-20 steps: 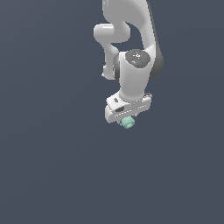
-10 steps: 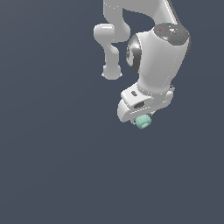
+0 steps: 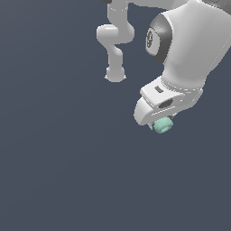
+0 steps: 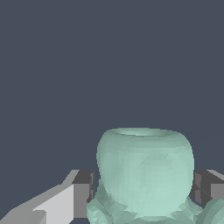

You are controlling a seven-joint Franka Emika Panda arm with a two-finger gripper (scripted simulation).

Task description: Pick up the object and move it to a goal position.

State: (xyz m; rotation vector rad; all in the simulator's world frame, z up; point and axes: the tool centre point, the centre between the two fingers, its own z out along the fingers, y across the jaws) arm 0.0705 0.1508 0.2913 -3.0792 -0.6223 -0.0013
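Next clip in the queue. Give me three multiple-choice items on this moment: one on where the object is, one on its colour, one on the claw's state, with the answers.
1. Where is the object?
A. Between the claw's fingers
B. Lying on the surface beside the arm's base
C. Resting on top of the arm's wrist

2. What colour is the object?
A. Red
B. Pale mint green
C. Yellow

3. What is the claw doing?
A. Open wide with nothing in it
B. Out of view in both pictures
C. Shut on the object

Answers:
1. A: the object pokes out from under the claw.
2. B: the wrist view shows its pale green bulk.
3. C: dark fingers flank it on both sides.
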